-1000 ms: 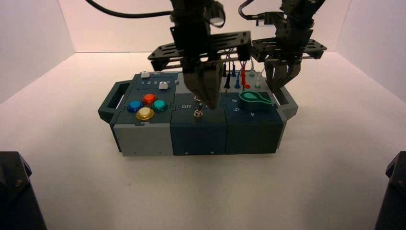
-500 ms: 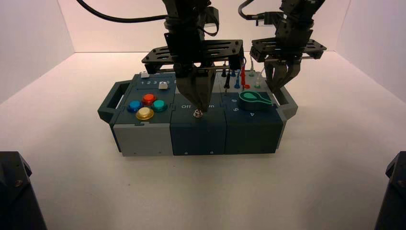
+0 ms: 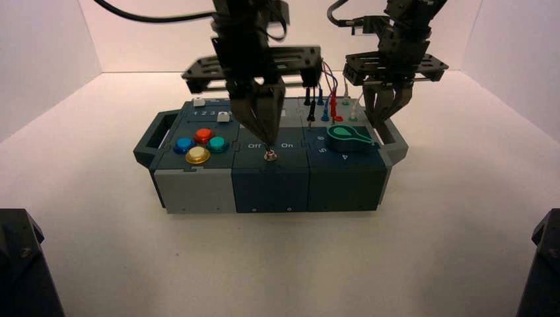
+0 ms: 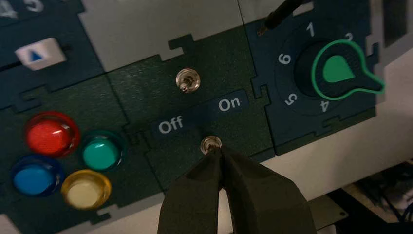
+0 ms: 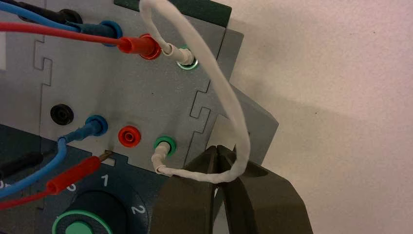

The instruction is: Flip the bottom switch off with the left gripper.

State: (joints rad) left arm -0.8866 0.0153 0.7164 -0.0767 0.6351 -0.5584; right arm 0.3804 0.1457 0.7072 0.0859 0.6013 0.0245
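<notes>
Pressing close at the bottom switch, left claw clenched

The Off/On label sits in the middle section of the box, and the bottom switch, a silver toggle, stands just on its near side. The left gripper is over that spot, its two tapered fingers clenched, tips together right at the toggle; they hide part of the lever, so whether they touch it or which way it leans I cannot tell. The matching second toggle stands on the label's far side. Left of the label are the red, green, blue and yellow buttons; right of it is the green-rimmed knob, its pointer aimed between 2 and 4. Beyond the label and to the right, the right gripper waits near the wires, also clenched, a white wire looping across its fingers in the right wrist view
</notes>
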